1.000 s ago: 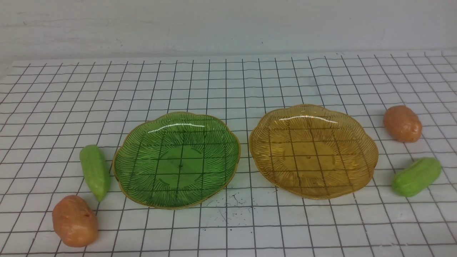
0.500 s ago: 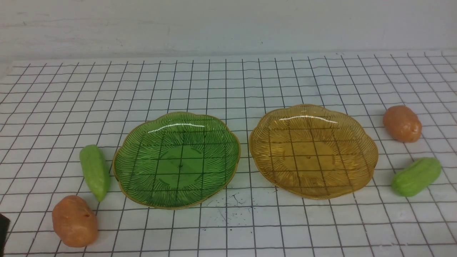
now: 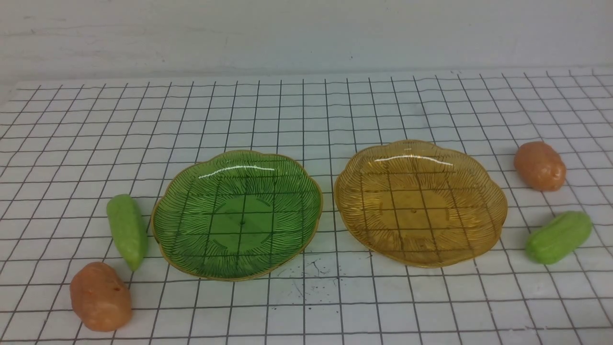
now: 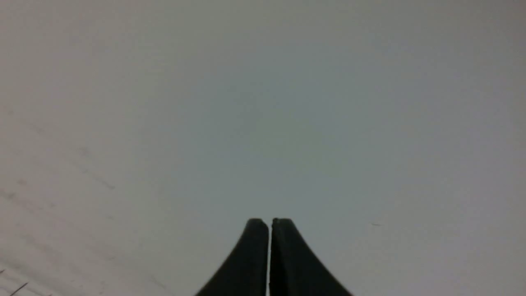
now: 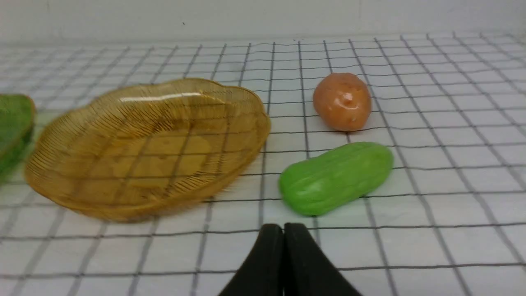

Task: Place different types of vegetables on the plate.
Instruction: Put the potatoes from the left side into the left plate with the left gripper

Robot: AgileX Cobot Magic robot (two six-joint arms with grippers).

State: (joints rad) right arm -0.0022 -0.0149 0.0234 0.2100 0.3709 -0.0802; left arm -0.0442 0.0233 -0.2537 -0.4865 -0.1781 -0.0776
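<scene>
Left of green plate [image 3: 237,215]: cuke [image 3: 127,230] just beside, potato [image 3: 100,296] near.

My left claw [image 4: 269,221] is cut off by the edge of its wrist view, and everything beyond it is a pale blur. My right claw [image 5: 283,225] is cut off the same way. There the green plate [image 5: 14,123] is cropped at the edge, only a sliver showing.

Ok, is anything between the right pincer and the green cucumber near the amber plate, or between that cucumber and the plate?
Nothing visible. The shut right pincer faces the cucumber across grid cloth. The cucumber lies beside the amber plate, only cloth between. The potato sits farther back, off both paths.
</scene>
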